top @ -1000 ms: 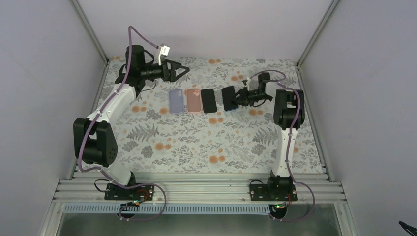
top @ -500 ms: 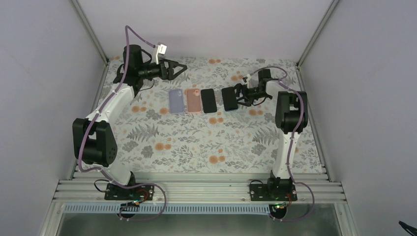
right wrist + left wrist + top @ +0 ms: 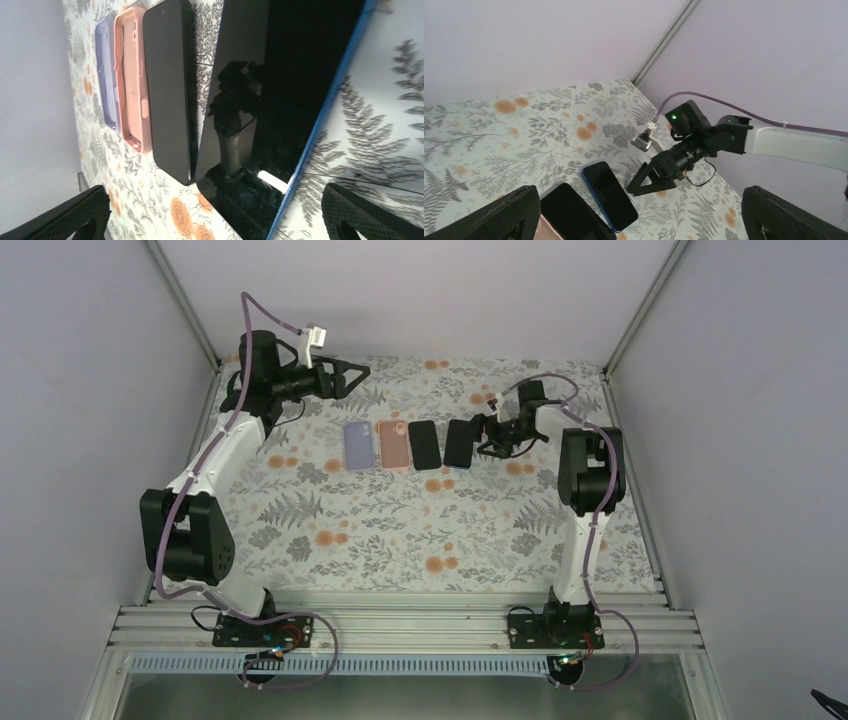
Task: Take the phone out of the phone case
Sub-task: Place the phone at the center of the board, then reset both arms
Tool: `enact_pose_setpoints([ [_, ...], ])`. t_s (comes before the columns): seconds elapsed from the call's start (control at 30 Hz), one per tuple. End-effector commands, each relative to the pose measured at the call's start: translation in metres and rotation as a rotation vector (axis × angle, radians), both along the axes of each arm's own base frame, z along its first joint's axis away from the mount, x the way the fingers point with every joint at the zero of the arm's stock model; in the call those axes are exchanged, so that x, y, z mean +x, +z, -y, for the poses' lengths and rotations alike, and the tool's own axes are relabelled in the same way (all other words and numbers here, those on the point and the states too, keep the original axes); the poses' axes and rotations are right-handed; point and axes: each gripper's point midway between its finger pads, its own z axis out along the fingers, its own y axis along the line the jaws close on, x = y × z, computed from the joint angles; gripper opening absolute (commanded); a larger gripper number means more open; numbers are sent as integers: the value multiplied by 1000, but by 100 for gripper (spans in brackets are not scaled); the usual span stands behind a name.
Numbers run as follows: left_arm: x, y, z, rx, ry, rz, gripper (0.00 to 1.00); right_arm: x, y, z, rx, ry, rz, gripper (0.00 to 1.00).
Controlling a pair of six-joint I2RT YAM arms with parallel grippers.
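Currently left gripper (image 3: 362,382) hangs wide open, well left of and behind the blue-edged phone (image 3: 458,443). Blue-edged bare phone lies flat just right of a bare black phone (image 3: 424,444), long axis near-to-far. Right gripper (image 3: 482,438), fingers spread wide and holding nothing, sits just right of it facing its blue long edge, so it's the nearer arm.

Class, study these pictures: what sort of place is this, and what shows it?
Probably a robotics test cell: plain white walls enclose a floral table, two arms are bolted to a metal rail, and phones and cases lie in a row.
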Motion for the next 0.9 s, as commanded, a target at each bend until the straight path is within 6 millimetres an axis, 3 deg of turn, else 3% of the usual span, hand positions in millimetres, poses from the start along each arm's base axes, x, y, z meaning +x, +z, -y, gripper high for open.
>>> enact_pose_setpoints([
  [0.0, 4, 10, -19, 36, 79, 19, 100, 16, 33, 14, -83, -19, 124, 99],
  [0.17, 23, 18, -39, 143, 163, 26, 100, 26, 75, 21, -98, -5, 249, 99],
  [0.37, 39, 29, -65, 305, 211, 44, 100, 31, 142, 26, -112, 15, 432, 99],
  [0.6, 49, 34, -104, 392, 290, 67, 100, 15, 218, 41, -90, 41, 641, 99],
  [0.77, 43, 11, -146, 447, 366, 46, 100, -3, 230, 68, -62, 27, 719, 99],
  [0.87, 36, -9, -167, 449, 391, 10, 100, -12, 217, 88, -73, -4, 718, 99],
])
